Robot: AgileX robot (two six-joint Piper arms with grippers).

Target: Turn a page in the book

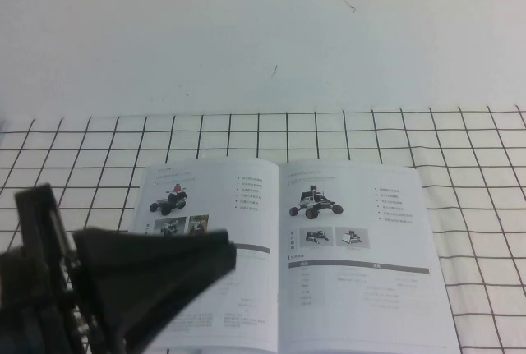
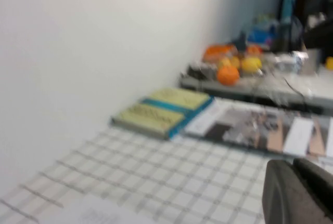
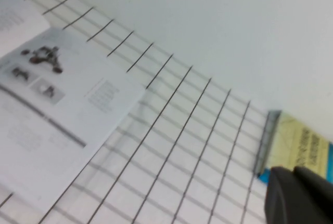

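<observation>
White wall [image 1: 246, 34] fills the far half of the high view, and below it a desk [image 1: 74, 144] is covered with a white cloth ruled in a black grid. On that cloth lies the book [image 1: 353, 239], open flat, its spine running away from the robot near the middle of the desk. Both visible pages carry small pictures of a wheeled vehicle, short lists of text and a dark bar across the middle, with more fine print below. The left arm [image 1: 49, 288] rises dark and bulky at the near left corner, covering the lower part of the left page. Its left pincer [image 2: 299, 193] shows in the left wrist view only as a dark rounded shape at the picture's edge, held above the grid cloth; its fingers are together. Beyond it in that view lie a yellow and blue box [image 2: 164, 108], a printed sheet [image 2: 260, 128], and a shelf with orange and yellow fruit [image 2: 229, 70]. The right pincer [image 3: 299, 195] shows likewise as a dark shape in the right wrist view, above the cloth and well apart from the book's right page [image 3: 57, 109]; its fingers are together too. Close by it lies a yellow and blue box [image 3: 299, 148].
</observation>
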